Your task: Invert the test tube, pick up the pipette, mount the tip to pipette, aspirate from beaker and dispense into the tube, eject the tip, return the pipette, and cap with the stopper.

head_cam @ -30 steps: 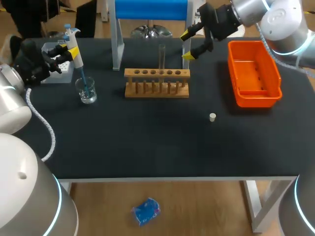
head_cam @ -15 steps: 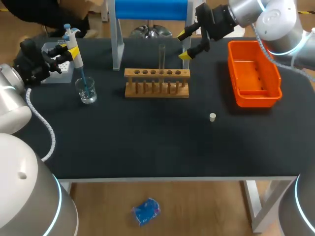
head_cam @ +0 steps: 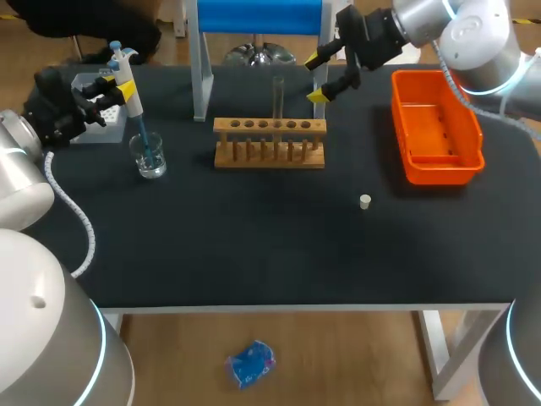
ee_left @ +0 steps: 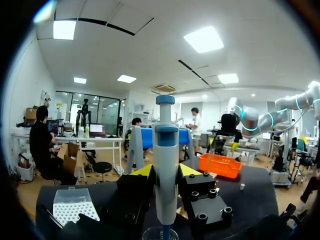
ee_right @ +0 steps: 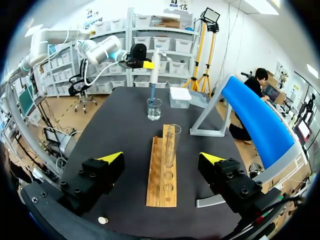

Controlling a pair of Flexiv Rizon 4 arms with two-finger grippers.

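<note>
Pipette (head_cam: pixel 128 89) (ee_left: pixel 165 165) stands upright in the left pincer (head_cam: pixel 118 88) (ee_left: pixel 166 171), whose two yellow-tipped fingers press on its white body from either side, pinching it just under the blue collar. Its blue tip (head_cam: pixel 144 142) points down into the glass beaker (head_cam: pixel 150 159) (ee_right: pixel 154 108) right below; how deep it sits I cannot tell. Just behind the beaker, at the counter's (head_cam: pixel 254 245) left rear corner, is the grey tip box (head_cam: pixel 103 130) (ee_left: pixel 74 209).

The right pincer (head_cam: pixel 319 78) (ee_right: pixel 161 158) hangs with its fingers spread wide and nothing between them, above the rear of the counter beside the right leg of the blue-topped stand (head_cam: pixel 258 15) (ee_right: pixel 250 115). Ahead of it the test tube (head_cam: pixel 278 106) (ee_right: pixel 170 145) stands upright, mouth up, in a middle hole of the wooden rack (head_cam: pixel 269 144) (ee_right: pixel 162 182); the fingers are apart from both. The orange bin (head_cam: pixel 441 175) lies to the right of the rack, and the small pale stopper (head_cam: pixel 364 201) (ee_right: pixel 102 220) lies on the bare counter in front, between rack and bin, touching neither.
</note>
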